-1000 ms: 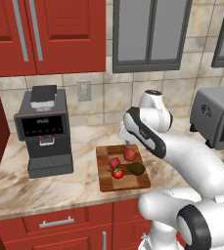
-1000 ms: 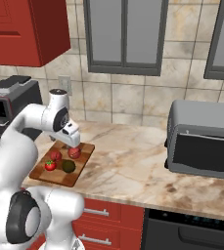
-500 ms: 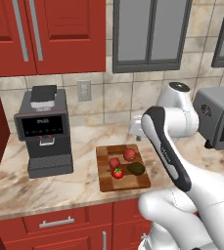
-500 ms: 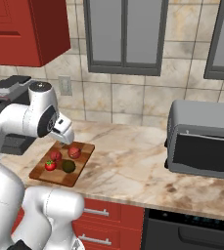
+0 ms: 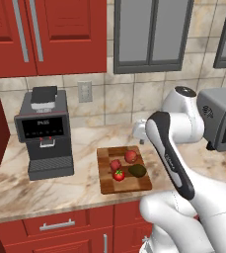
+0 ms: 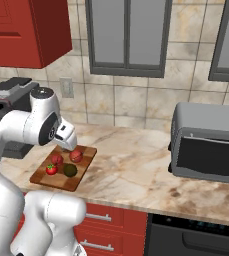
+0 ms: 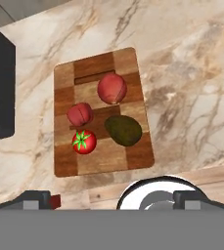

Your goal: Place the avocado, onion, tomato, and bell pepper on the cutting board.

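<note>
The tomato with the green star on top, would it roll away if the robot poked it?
Probably a little: the tomato is a smooth round ball on the flat cutting board, so a nudge could roll it. It sits close to a reddish vegetable, which might stop it that way. Its shiny skin looks slippery to grab.

i see the checkered cutting board [image 7: 103,166] mid-frame in the hand view, carrying the tomato [image 7: 84,141] lower left, avocado [image 7: 123,130] lower right, and two reddish items, round [image 7: 112,89] and blocky [image 7: 80,114].
</note>
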Available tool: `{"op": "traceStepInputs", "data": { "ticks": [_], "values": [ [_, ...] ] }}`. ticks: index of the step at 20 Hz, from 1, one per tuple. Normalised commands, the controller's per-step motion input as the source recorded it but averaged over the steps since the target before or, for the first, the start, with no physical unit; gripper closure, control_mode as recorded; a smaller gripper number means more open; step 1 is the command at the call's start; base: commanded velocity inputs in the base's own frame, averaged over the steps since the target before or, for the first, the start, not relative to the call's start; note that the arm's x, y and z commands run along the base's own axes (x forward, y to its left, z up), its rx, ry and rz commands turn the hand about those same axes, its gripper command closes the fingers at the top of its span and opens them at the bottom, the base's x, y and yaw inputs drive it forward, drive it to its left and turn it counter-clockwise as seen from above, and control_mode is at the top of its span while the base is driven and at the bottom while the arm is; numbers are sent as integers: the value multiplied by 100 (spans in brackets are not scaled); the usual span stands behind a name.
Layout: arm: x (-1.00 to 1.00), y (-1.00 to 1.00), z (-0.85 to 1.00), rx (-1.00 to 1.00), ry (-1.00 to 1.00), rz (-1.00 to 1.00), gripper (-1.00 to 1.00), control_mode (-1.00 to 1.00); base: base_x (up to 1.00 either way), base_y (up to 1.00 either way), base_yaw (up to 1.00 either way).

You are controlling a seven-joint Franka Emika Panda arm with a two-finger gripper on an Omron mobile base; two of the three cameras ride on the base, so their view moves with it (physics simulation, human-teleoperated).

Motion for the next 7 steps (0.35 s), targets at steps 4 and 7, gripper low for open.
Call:
{"op": "traceStepInputs", "data": {
  "ticks": [4,7],
  "values": [
    [0,0,0,0,0,0,-100,-100,0,0,0],
    [0,0,0,0,0,0,-100,-100,0,0,0]
  ]
}}
